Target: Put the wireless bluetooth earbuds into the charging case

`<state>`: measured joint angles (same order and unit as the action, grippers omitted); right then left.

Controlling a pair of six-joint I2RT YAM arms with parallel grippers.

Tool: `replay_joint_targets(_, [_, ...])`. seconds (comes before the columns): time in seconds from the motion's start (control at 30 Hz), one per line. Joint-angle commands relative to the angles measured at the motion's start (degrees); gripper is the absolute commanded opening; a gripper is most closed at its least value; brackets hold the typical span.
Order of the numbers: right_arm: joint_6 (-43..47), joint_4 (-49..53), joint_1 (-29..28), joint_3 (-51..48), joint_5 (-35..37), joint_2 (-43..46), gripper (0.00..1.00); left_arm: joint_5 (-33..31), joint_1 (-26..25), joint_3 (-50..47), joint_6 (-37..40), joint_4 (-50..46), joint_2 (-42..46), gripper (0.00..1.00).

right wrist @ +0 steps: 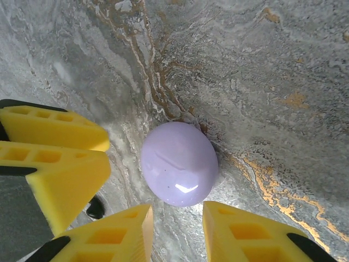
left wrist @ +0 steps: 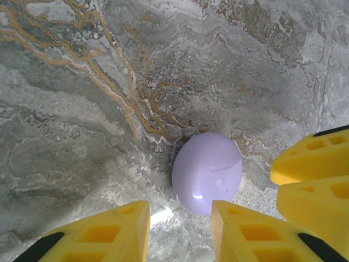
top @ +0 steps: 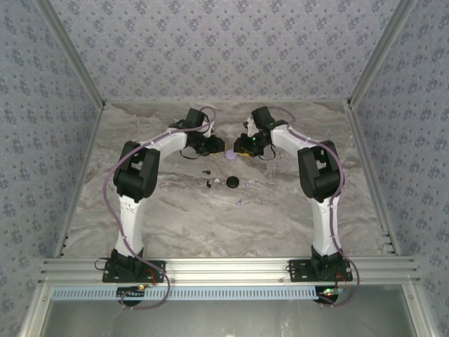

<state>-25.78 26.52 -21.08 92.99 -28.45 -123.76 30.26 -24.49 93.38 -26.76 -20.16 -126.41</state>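
Parted and empty, left claw and right claw flank shut case at 9 and 3 o'clock; so crowded, they may clash or flick smooth case away

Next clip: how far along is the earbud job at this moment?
Done: nothing visible; the lilac charging case looks shut and the earbuds lie loose on the table. In hand: left gripper and right gripper flank the case, jaws open, holding nothing. Left: open the case, pick up and seat both earbuds.
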Motion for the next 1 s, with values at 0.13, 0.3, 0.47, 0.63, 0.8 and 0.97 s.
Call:
replay_joint_targets(0.13, [-1.86,0.06,0.34,0.79,-1.09,-2.35,0.3,2.86,-0.12,0.74,-1.03,1.27,-1.8,0.35])
replay_joint_targets(0.3, [-2.07,-0.18,0.48,1.1,-1.35,-3.12,0.28,3.57,-0.12,0.74,-1.46,1.87,-2.56,0.35])
replay_joint_targets(0.47, [-2.19,-0.5,0.78,1.14,-1.35,-3.85,0.28,4.63,-0.09,1.01,-2.11,2.75,-3.7,0.35])
replay_joint_targets(0.63, [-2.27,-0.59,1.0,1.23,-1.59,-4.81,0.27,5.68,-0.12,1.02,-3.11,3.95,-4.37,0.35])
replay_joint_targets(0.8, [-2.27,-0.77,1.07,0.64,-1.31,-4.91,0.26,6.1,-0.12,0.88,-3.53,4.51,-4.72,0.36])
replay_joint_targets(0.97, [-2.05,-0.55,1.23,0.48,-1.27,-5.26,0.26,7.37,-0.28,0.8,-4.4,5.79,-5.1,0.36])
